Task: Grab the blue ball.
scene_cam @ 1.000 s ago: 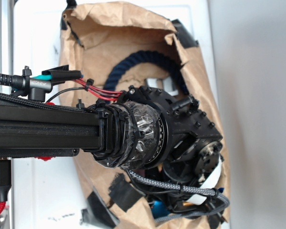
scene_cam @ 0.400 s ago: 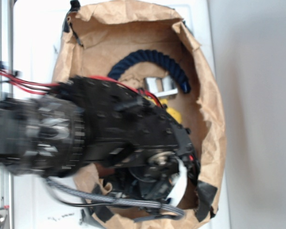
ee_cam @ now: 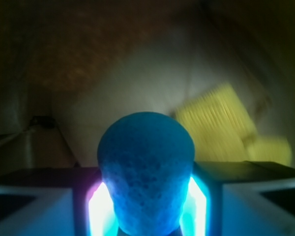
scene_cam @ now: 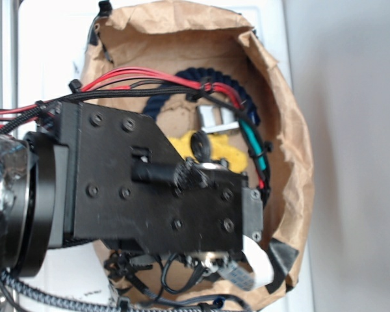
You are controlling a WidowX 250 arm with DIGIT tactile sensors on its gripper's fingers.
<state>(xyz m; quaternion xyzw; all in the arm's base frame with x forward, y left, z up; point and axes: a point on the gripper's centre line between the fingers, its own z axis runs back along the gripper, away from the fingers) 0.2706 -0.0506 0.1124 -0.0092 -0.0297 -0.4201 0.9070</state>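
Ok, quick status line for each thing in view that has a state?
pincer: shut on the blue ball
blue ball: squeezed between the pads, off the bag floor
yellow cloth: lying crumpled in the bag
navy rope: curled along the back
paper bag: open, walls standing

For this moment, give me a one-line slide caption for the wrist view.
Wrist view: the blue ball sits clamped between the gripper pads, with the blurred yellow cloth behind it.

Yellow cloth (ee_cam: 221, 119), blurred, lies beyond the fingers, to their right; navy rope (scene_cam: 231, 88) curves inside the brown paper bag (scene_cam: 283, 123).
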